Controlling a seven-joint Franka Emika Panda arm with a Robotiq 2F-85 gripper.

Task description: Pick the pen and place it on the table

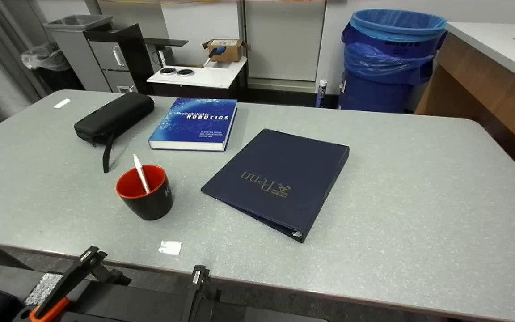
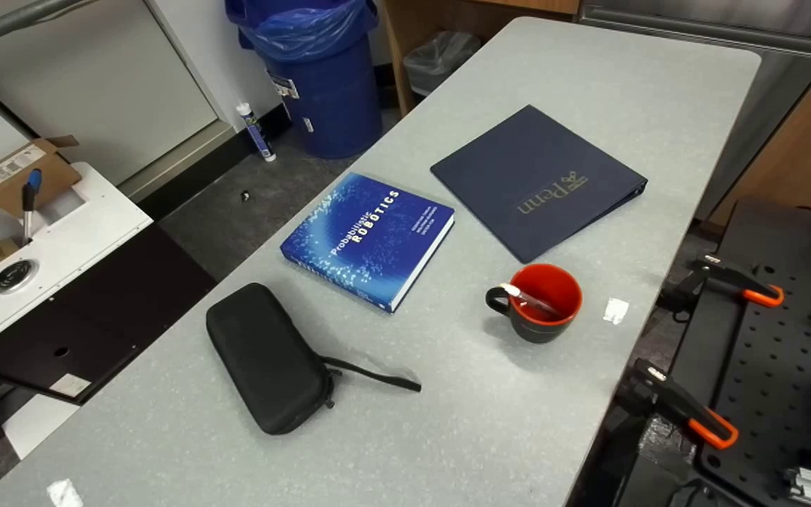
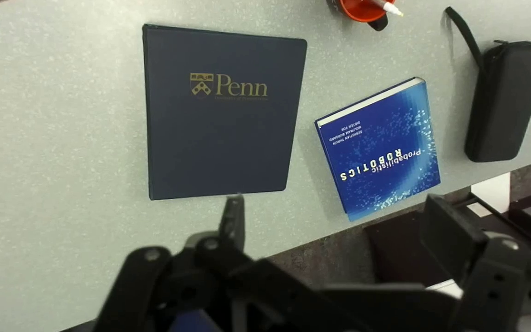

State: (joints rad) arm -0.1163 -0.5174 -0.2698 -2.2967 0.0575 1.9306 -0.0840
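Pen (image 1: 141, 174) is leaning in the red-lined mug (image 1: 151, 204). I'd pinch the end above the rim and pull along the lean so the mug doesn't tip. Only the wrist view catches the gripper (image 3: 339, 213), fingers (image 3: 452, 237) wide and empty, but it crops the mug, so pen depth's iffy.

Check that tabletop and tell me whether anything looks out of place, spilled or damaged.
A ragged white scrap near the mug, and a second scrap beyond the black case, look like stray litter on the table. The pen seems slightly odd, leaning in a drinking mug. No spill or damage shows.
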